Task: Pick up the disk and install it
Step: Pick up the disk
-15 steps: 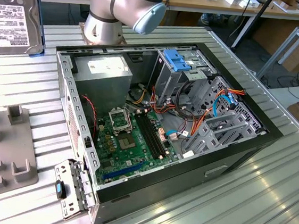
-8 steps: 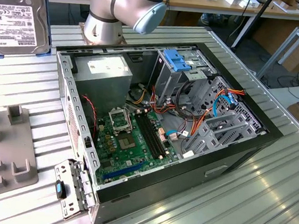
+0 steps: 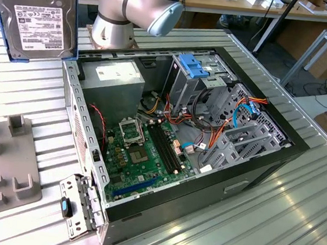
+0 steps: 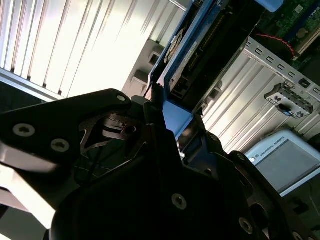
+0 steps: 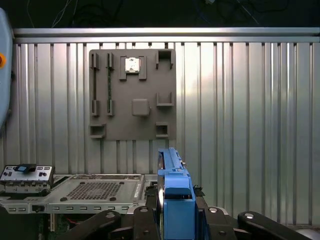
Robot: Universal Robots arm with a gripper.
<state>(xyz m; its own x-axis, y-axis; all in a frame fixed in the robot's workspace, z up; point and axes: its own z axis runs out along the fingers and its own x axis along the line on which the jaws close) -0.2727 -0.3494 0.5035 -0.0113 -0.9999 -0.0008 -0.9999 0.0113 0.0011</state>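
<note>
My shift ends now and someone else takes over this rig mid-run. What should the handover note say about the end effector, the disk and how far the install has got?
End effector: shut on the disk, clamping its blue carrier edge, as both wrist views show.
Disk: held in the air above the ribbed table, to the exterior view's left of the open computer case.
Done: the pick-up; the disk is off the table and in the grasp.
Left: the install; the disk is outside the case, not yet in any bay.
</note>
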